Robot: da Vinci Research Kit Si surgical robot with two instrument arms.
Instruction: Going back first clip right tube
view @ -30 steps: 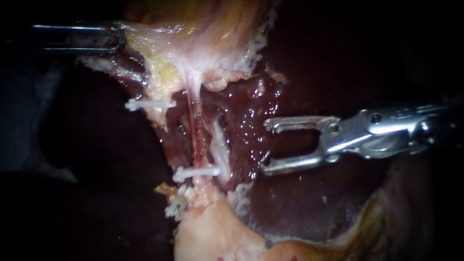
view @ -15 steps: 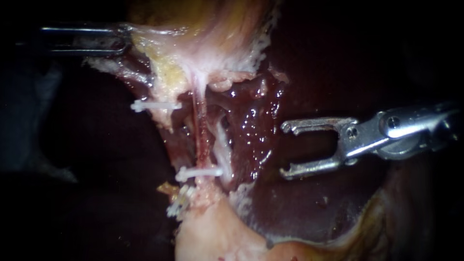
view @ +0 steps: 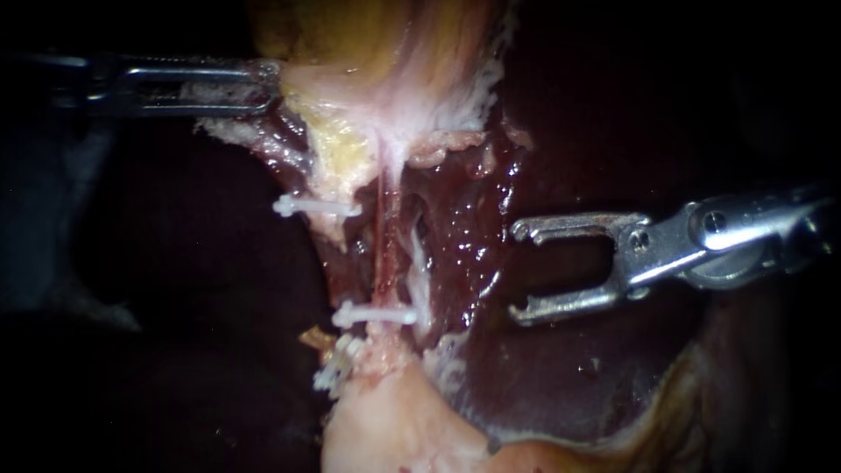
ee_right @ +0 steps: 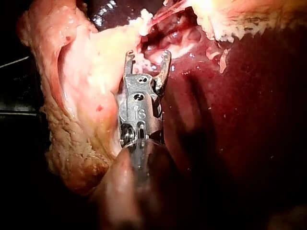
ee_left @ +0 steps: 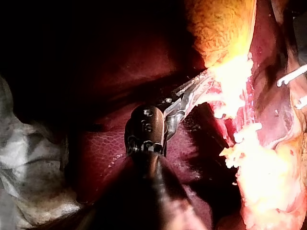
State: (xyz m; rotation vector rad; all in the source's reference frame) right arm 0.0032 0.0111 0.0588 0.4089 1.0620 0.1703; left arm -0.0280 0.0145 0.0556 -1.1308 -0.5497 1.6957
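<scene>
Right claw (view: 517,271) released, over liver (view: 552,372) | clip (view: 377,314) near | left claw (view: 268,85) grasping tissue (view: 326,88)

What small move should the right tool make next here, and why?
Probably draw the right tool back along its shaft, away from the tube. It stands open and empty, apart from the tube, which already carries a clip, while the left tool holds the tissue taut.

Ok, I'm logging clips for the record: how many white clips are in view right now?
3. The upper clip sits on pale tissue left of the tube. The lower clip crosses the tube. The third clip lies just below-left of it, partly buried. More may be hidden.
</scene>
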